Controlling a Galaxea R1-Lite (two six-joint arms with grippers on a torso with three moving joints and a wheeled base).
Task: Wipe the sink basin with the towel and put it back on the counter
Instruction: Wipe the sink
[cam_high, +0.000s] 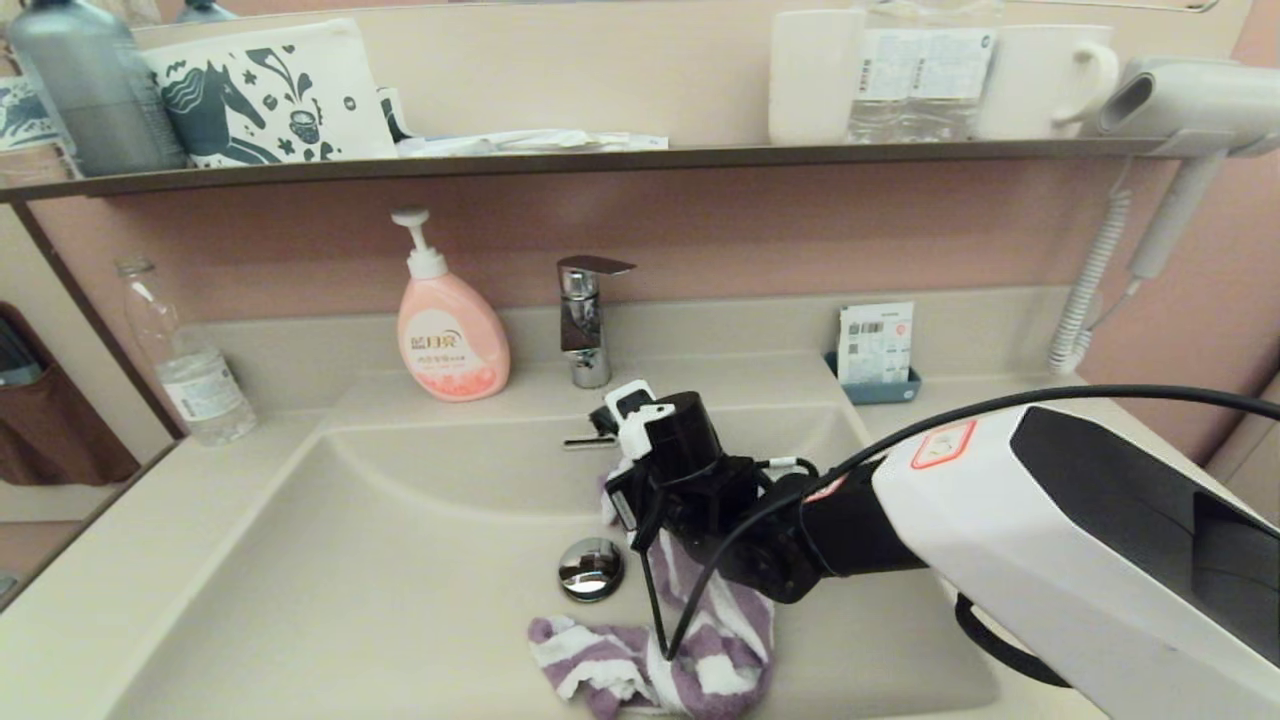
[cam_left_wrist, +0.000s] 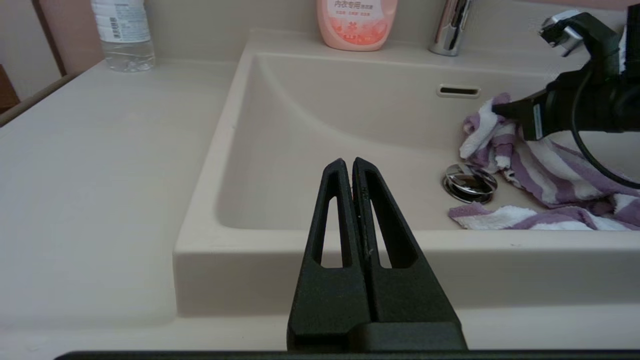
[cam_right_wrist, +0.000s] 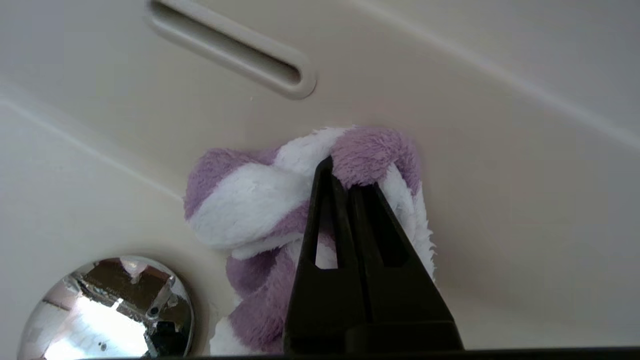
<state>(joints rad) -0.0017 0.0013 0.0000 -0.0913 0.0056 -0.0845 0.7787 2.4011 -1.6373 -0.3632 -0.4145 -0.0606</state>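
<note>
Head view: the right tool (cam_high: 625, 475) reaches down into the large cream-beige sink basin (cam_high: 400, 560), just behind the round chrome drain plug (cam_high: 590, 568). Its fingers are pinched together on a bunched fold of the fluffy purple-and-white striped towel (cam_high: 700, 640), pressing that fold against the basin's sloped rear wall below the narrow overflow slot (cam_right_wrist: 227, 47). The rest of the towel trails down across the basin floor, past the drain plug's right side, and lies heaped near the front edge.

In the right wrist view the two black fingers (cam_right_wrist: 345, 210) sit nearly together with towel pile bulging around their tips.

The left tool (cam_left_wrist: 348, 167) hangs outside the basin, in front of its near rim, over the smooth cream-beige table (cam_left_wrist: 90, 190); its fingers are pressed together and hold nothing.

On the table behind the basin stand a chrome tap (cam_high: 585, 320) and a pink pump soap bottle (cam_high: 450, 335); a clear plastic water bottle (cam_high: 185, 355) stands at the far left corner.
</note>
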